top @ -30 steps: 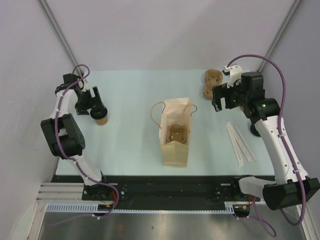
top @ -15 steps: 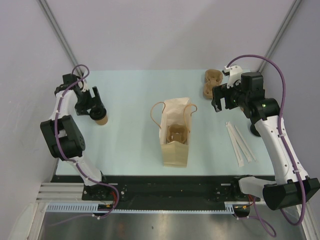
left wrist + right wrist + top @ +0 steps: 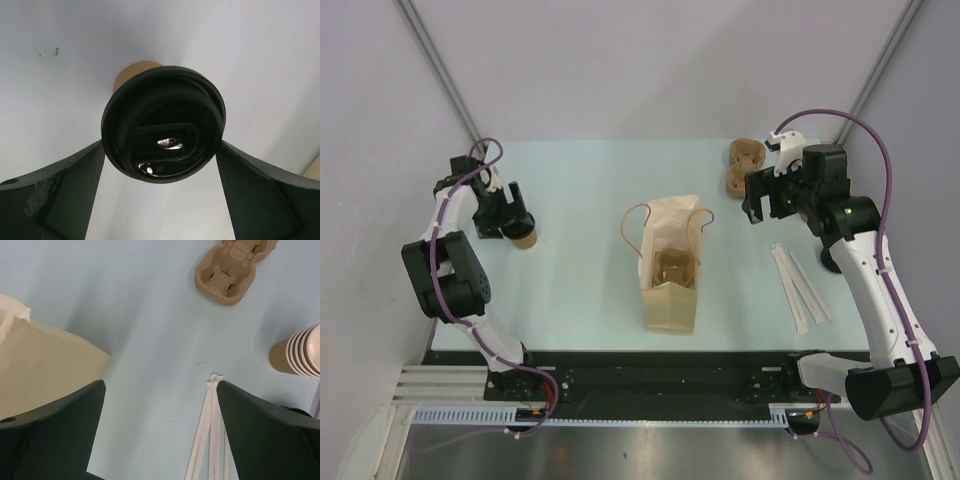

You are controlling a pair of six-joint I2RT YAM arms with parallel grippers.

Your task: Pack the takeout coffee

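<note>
Takeout coffee: the takeout coffee (image 3: pixel 524 237) stands upright on the desk (image 3: pixel 590 190) near its left edge, black lid on. It is well apart from the paper bag (image 3: pixel 670 265).
Left pincer: the left pincer (image 3: pixel 516 222) is spread wide, with one finger on each side of the lid. In the wrist view both fingers sit right at the lid's rim. Whether they press on it cannot be told, and the cup is not lifted.
Change, left arm: since a second ago the wrist has sunk lower and drawn slightly toward the near edge, over the cup. The cup has not moved.
Right pincer: the right pincer (image 3: pixel 757 205) is fully spread and empty. It hangs above the desk between the bag and the right edge.
Change, right arm: none seen.
Paper bag: it stands open in the middle of the desk with its handles up, unchanged.
Cup carrier: the cup carrier (image 3: pixel 744 165) lies near the far right corner.
Straws: the straws (image 3: pixel 800 288) lie near the right edge.
Stacked cups: the stacked cups (image 3: pixel 295 357) show only in the right wrist view, beside the straws.
</note>
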